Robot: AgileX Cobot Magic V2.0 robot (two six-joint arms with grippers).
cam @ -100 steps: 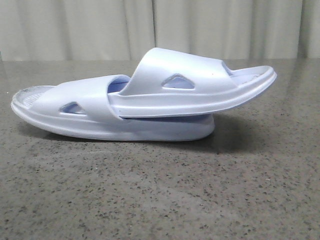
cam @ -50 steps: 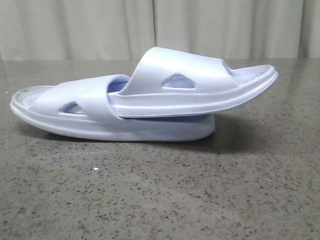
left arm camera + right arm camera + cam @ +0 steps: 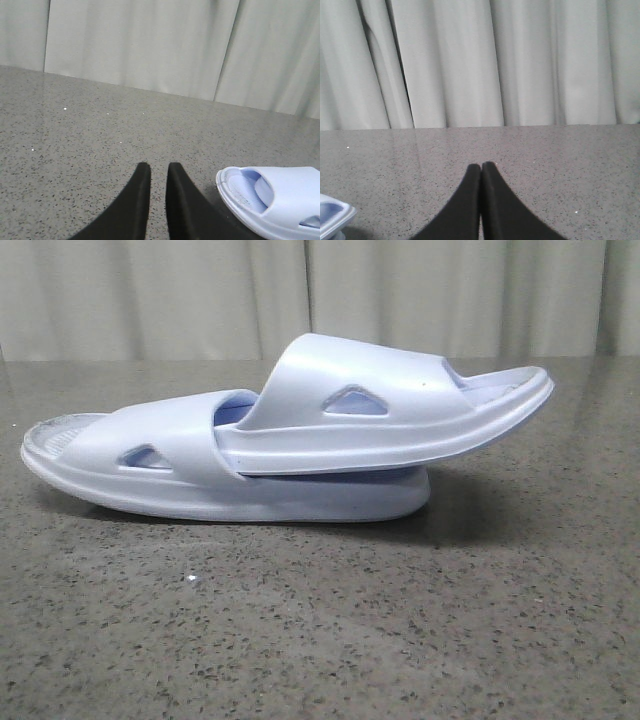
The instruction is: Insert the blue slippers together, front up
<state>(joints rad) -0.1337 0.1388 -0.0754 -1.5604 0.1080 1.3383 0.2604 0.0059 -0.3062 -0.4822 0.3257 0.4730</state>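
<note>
Since the nested blue slippers (image 3: 285, 440) had barely shifted over the last second, we judged the insertion finished, our left gripper (image 3: 159, 172) slightly parted and our right gripper (image 3: 480, 169) pressed together, both empty.

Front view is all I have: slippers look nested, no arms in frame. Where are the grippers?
Observer: The left gripper hangs over bare table, beside the toe end of the lower slipper, not touching it.
Operator: Is it open?
Observer: Barely; its wrist view shows a narrow gap between the fingertips, nothing in it.
Operator: And the right one?
Observer: The right gripper is shut with fingertips together, holding nothing.
Operator: Is it near the pair?
Observer: Only a corner of the upper slipper shows at the edge of its wrist view, clear of the fingers.
</note>
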